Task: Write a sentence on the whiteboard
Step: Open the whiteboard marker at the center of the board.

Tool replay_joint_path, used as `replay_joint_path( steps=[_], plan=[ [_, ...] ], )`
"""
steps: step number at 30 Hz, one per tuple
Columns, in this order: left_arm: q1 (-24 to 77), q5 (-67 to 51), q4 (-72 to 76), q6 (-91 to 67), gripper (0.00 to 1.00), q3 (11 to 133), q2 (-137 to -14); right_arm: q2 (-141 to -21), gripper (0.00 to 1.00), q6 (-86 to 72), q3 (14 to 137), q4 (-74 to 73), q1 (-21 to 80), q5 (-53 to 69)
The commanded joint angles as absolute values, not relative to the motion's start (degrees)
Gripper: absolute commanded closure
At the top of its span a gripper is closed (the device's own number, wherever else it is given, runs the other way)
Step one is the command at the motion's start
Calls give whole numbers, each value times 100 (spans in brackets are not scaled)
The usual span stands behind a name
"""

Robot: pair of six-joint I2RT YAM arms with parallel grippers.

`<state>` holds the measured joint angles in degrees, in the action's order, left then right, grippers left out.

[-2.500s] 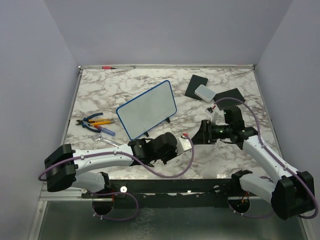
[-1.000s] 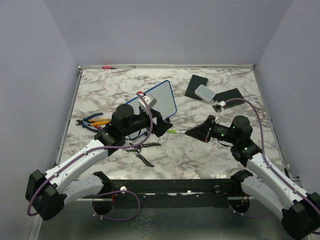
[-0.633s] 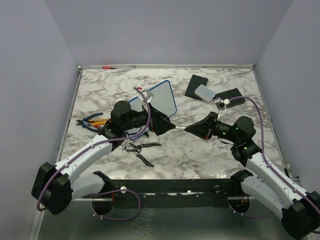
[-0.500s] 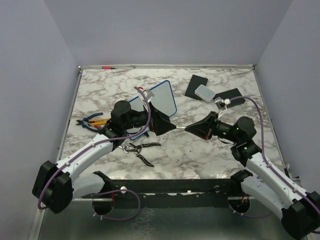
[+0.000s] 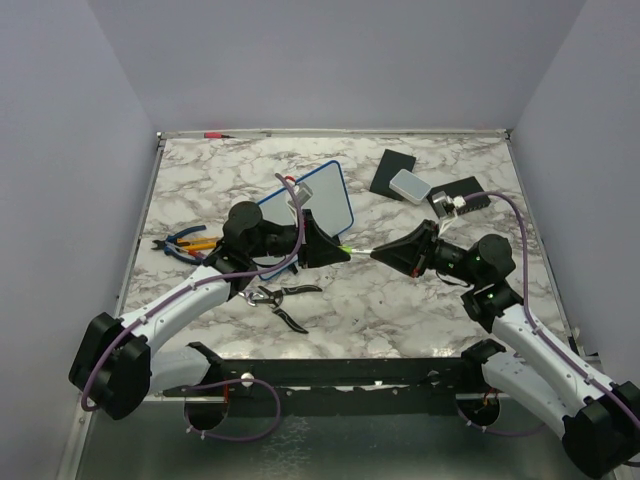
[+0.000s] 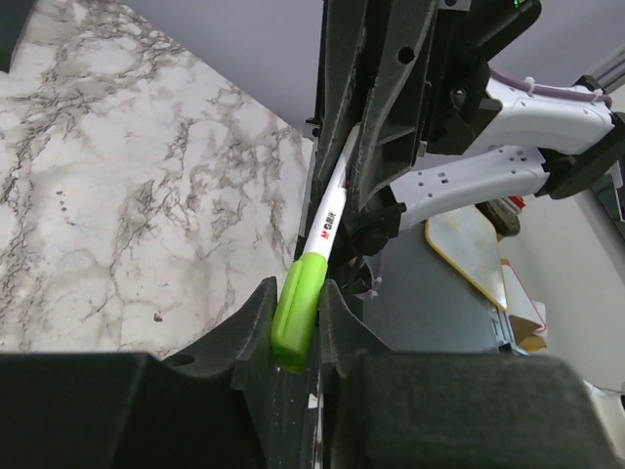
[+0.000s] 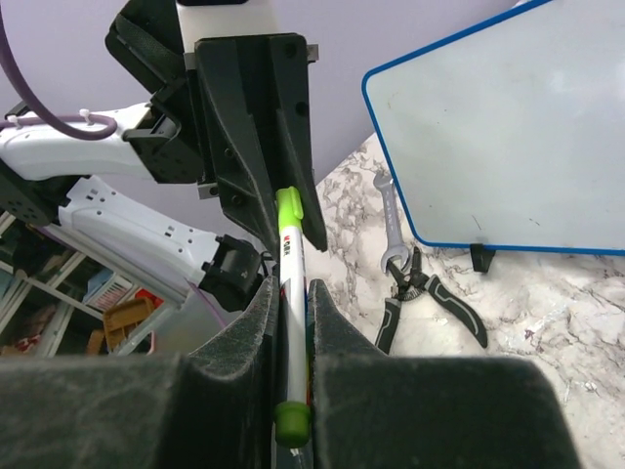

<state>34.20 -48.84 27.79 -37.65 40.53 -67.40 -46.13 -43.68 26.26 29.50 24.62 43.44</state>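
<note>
Left wrist: my left pincer [image 6: 296, 298] clamps the green cap [image 6: 299, 311]; right pincer [image 7: 291, 293] pinches the marker [image 7: 290, 249]; I should pull straight apart.

Marble table [image 5: 440, 300] spread wide. Black-handled pliers [image 5: 288, 291] lie open near the front, and the right wrist view shows a silver wrench [image 7: 386, 210] touching their head. Blue and orange cutters [image 5: 188, 242] far left. Two black pads [image 5: 392, 172] at the back, small white box [image 5: 408, 184] overlapping one. Red pen [image 5: 215, 134] on the far edge
</note>
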Motion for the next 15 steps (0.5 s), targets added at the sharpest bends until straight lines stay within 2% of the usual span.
replay_joint_path(
  steps=[1,5,10,15],
  plan=[
    [3390,-5001,3146,-3894,88,3934,-6730,-4622,100,-4429,2593,3198,2495,4491],
    [3389,-5105,3256,-3952,87,3920,-6736,-4616,100,-4458,2570,3193,2491,4532],
    [3385,-5286,3528,-3999,100,3853,-6584,-4603,100,-4409,2620,3034,2491,4678],
    [3384,-5435,3833,-4032,100,3770,-6374,-4547,100,-4394,2623,2995,2492,4866]
  ],
)
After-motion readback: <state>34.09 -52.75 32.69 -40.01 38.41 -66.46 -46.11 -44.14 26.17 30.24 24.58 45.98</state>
